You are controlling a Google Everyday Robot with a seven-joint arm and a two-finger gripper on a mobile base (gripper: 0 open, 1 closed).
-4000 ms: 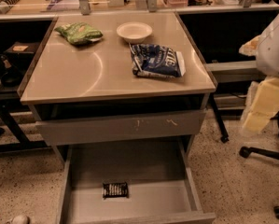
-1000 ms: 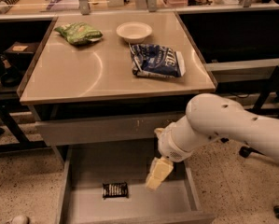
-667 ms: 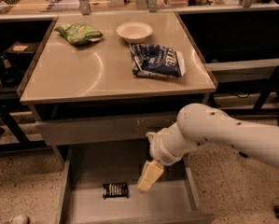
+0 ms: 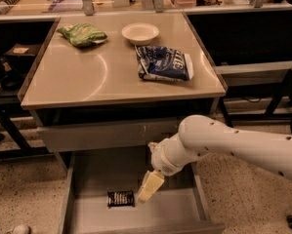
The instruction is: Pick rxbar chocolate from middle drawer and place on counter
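The rxbar chocolate (image 4: 120,198), a small black-wrapped bar, lies flat on the bottom of the open middle drawer (image 4: 87,179), left of centre. My gripper (image 4: 149,187) reaches into the drawer from the right on a white arm and hangs just right of the bar, close above the drawer floor. The tan counter (image 4: 87,77) tops the cabinet above the drawer.
On the counter lie a green bag (image 4: 82,34) at the back left, a white bowl (image 4: 140,32) at the back middle and a blue-white bag (image 4: 163,63) on the right. A closed drawer front (image 4: 101,133) sits above the open drawer. Dark shelving stands either side.
My arm has come in from the right and lowered into the drawer, moving the gripper leftward until it sits beside the bar. The bar has not moved.
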